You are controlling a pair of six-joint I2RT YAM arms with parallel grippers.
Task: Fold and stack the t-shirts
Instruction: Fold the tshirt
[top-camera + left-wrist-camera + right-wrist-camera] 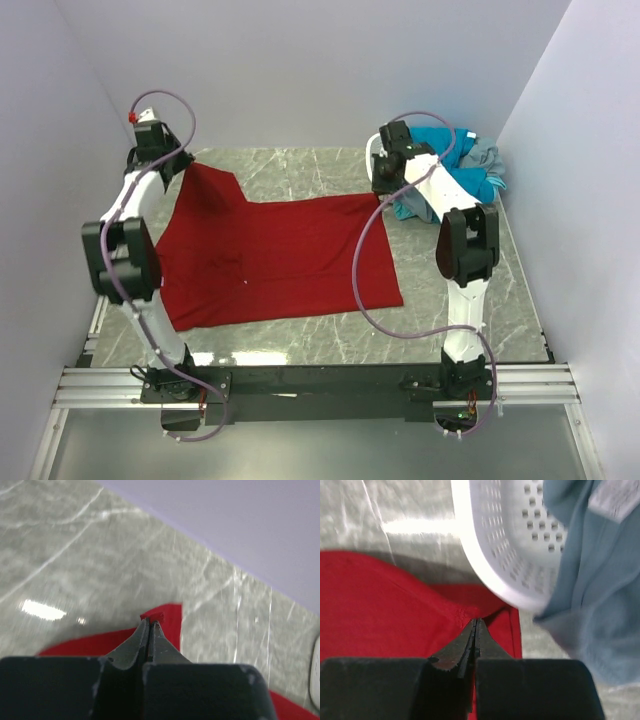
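Beside the basket (492, 540), red t-shirt (380, 605) edge

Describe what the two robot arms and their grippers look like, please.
Both arms are built from white tubular links joined by chunky black joint housings: the left arm and the right arm. A mauve cable loops loosely along each arm. The left gripper and right gripper have dark, scuffed fingers that taper to thin tips.
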